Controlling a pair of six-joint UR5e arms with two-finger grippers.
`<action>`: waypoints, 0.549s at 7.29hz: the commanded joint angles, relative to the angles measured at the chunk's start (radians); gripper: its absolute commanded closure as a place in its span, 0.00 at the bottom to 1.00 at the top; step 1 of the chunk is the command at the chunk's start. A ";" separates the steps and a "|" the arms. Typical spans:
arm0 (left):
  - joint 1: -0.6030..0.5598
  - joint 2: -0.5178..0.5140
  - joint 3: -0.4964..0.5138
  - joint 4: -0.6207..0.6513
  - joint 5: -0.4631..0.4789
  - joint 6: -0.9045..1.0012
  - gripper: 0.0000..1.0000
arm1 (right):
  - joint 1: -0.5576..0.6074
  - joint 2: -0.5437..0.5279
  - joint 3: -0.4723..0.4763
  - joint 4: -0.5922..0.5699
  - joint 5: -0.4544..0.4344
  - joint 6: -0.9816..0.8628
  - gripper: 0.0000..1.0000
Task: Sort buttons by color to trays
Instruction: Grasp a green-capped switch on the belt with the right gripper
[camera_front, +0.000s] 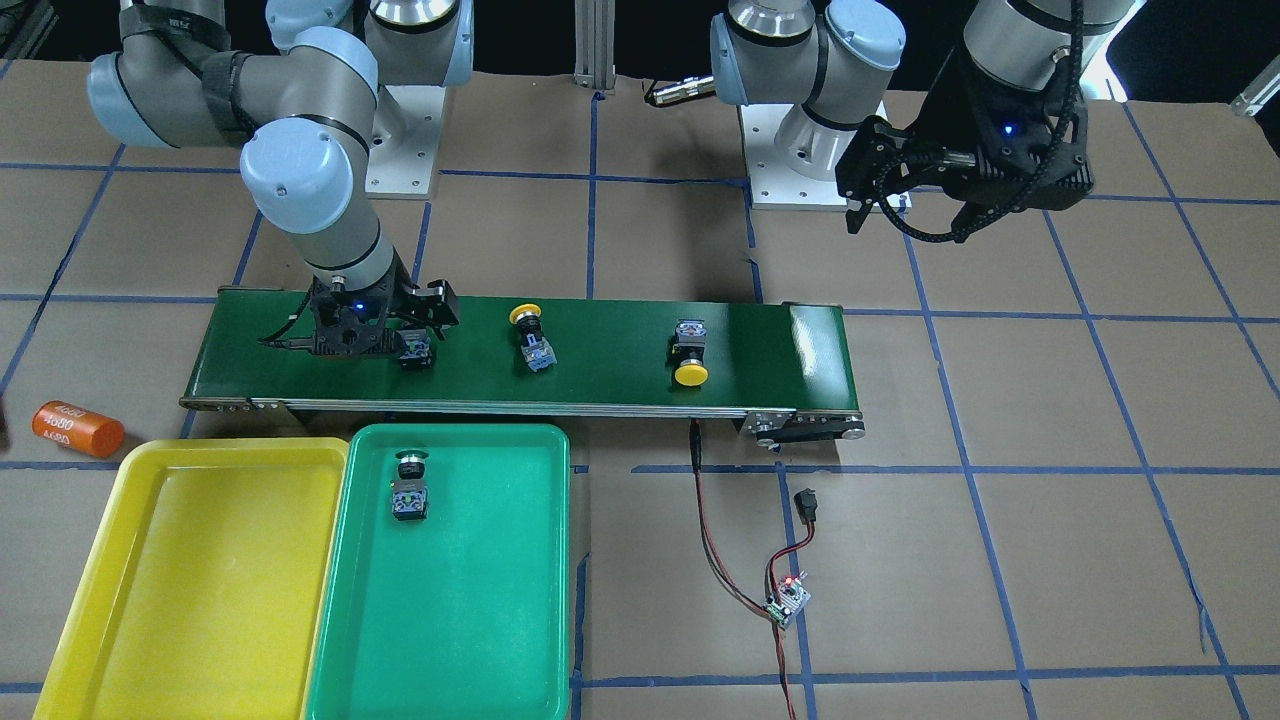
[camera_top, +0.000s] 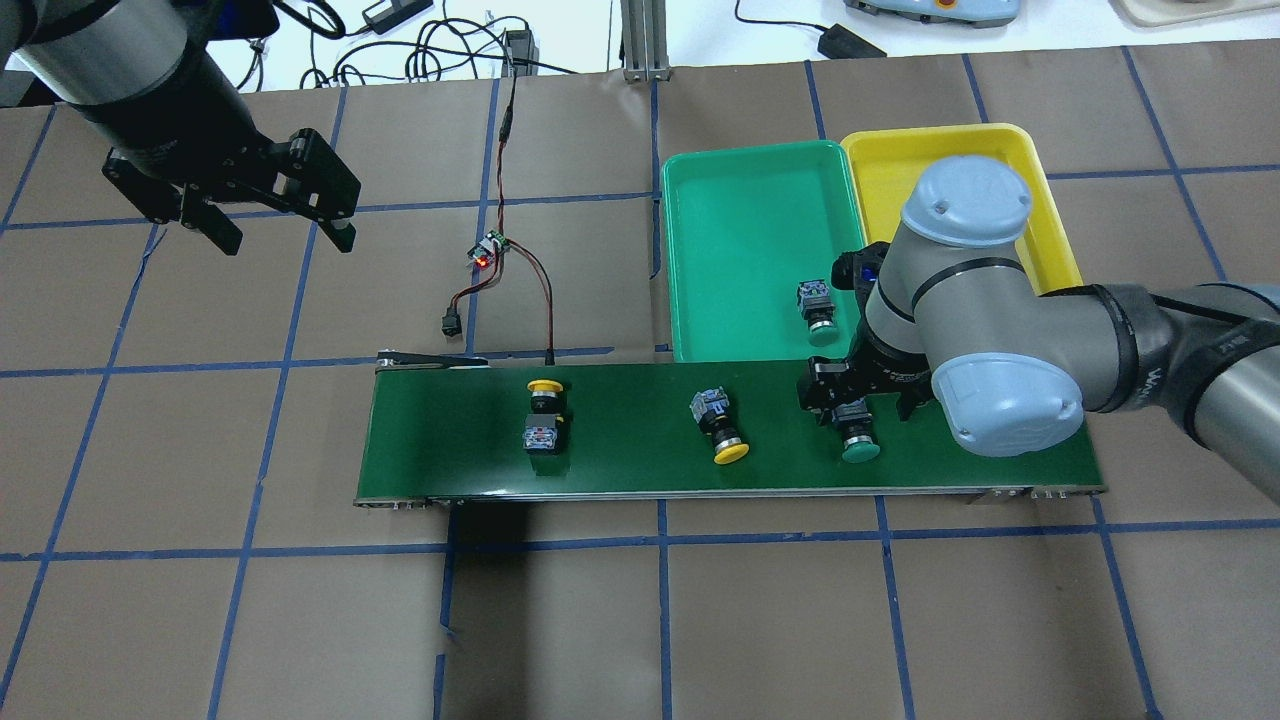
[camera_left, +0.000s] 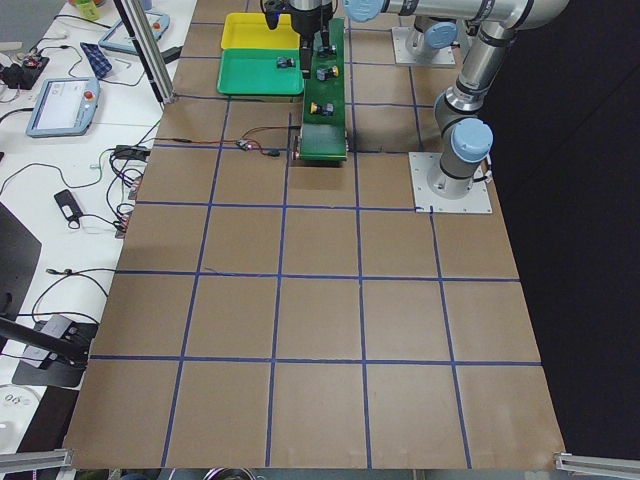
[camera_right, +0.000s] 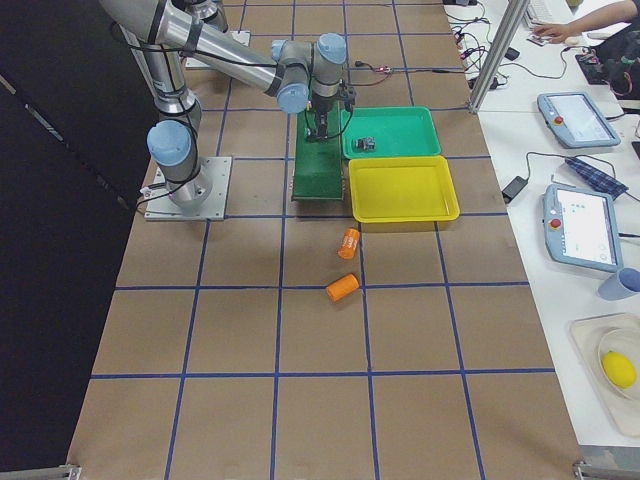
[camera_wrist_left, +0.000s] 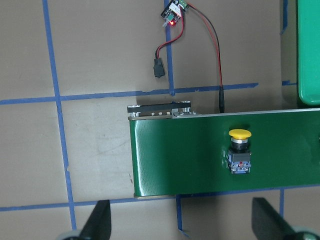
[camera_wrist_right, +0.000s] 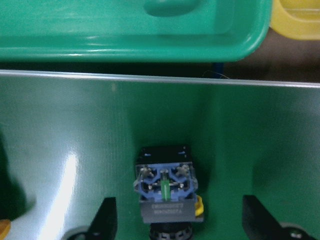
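Right hand (camera_wrist_right: 182, 221) wide open, empty, straddling green button (camera_top: 860, 440) on belt (camera_wrist_right: 60, 125); likely light, rigid, cap slick; pinch square contact block (camera_wrist_right: 167, 187); left hand (camera_top: 283, 235) open, empty.

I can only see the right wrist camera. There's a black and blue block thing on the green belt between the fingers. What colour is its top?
Observer: Green. The overhead view shows that push-button has a green cap.
Operator: Is anything in the green tray?
Observer: Yes, another green push-button lies in the green tray.
Operator: Where are the yellow ones?
Observer: Two yellow push-buttons lie farther along the conveyor belt, toward the robot's left.
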 joint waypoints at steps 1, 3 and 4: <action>0.004 -0.002 0.009 -0.007 0.007 -0.003 0.00 | 0.001 0.009 0.010 -0.022 -0.004 0.002 0.81; 0.007 -0.002 0.009 0.000 0.011 -0.002 0.00 | 0.001 0.006 0.001 -0.025 0.004 0.010 1.00; 0.010 -0.002 0.011 0.000 0.045 -0.002 0.00 | 0.001 0.004 -0.025 -0.028 0.010 0.016 1.00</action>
